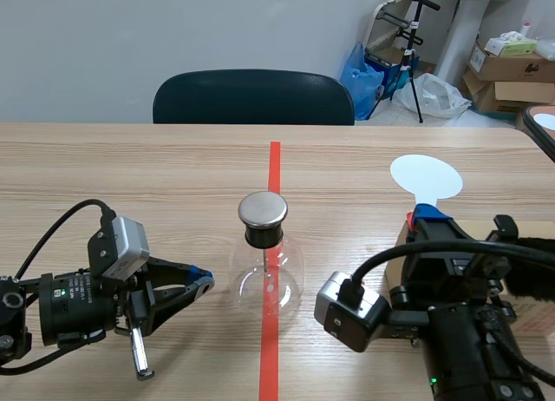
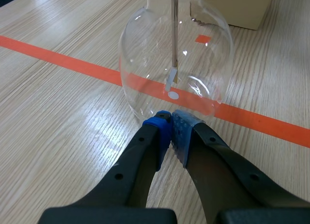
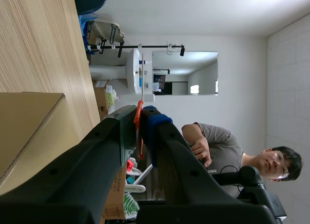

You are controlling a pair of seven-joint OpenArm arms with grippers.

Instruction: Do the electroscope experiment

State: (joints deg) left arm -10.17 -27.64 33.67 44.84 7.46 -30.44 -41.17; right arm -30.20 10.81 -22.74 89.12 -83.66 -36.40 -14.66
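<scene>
The left wrist view alone shows clearly the rod (image 2: 175, 35) and pale leaf (image 2: 170, 81) inside the flask (image 1: 269, 279) — a clear round bulb with a steel cap (image 1: 263, 209), standing on the tape line (image 1: 275, 167). The left gripper (image 2: 170, 116) is clenched on nothing just beside it; the right gripper (image 3: 143, 112) grasps a white paddle (image 1: 425, 177).

- My left gripper (image 2: 170, 118) has two thick black fingers with small screw holes and blue pads (image 2: 184, 126), one dotted.
- My left arm (image 1: 61, 307) is a black barrel with a green light (image 1: 59, 293), a silver camera box (image 1: 120, 246) and a looping black cable (image 1: 52, 227).
- My right gripper (image 3: 141, 112) is black, blue-tipped; a thick cable leaves its grey box (image 1: 351, 312).
</scene>
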